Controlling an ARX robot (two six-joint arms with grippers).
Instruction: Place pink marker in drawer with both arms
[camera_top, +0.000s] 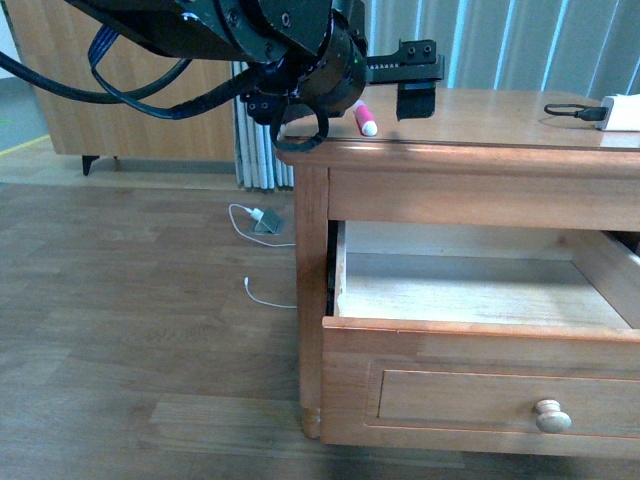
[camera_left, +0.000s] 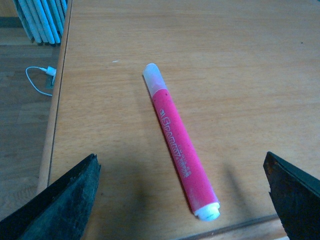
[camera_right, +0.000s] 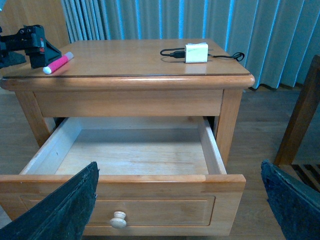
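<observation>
The pink marker with its white cap lies flat on the dresser top near the left front corner; it also shows in the front view and the right wrist view. My left gripper is open above it, jaws wide on either side of the marker's butt end, not touching it. In the front view the left gripper hangs over the dresser top. The drawer is pulled open and empty, with a round light knob. My right gripper is open in front of the drawer's front panel, holding nothing.
A white charger block with a black cable lies on the dresser top. A white cable and plug lie on the wooden floor left of the dresser. A wooden chair frame stands to the dresser's right.
</observation>
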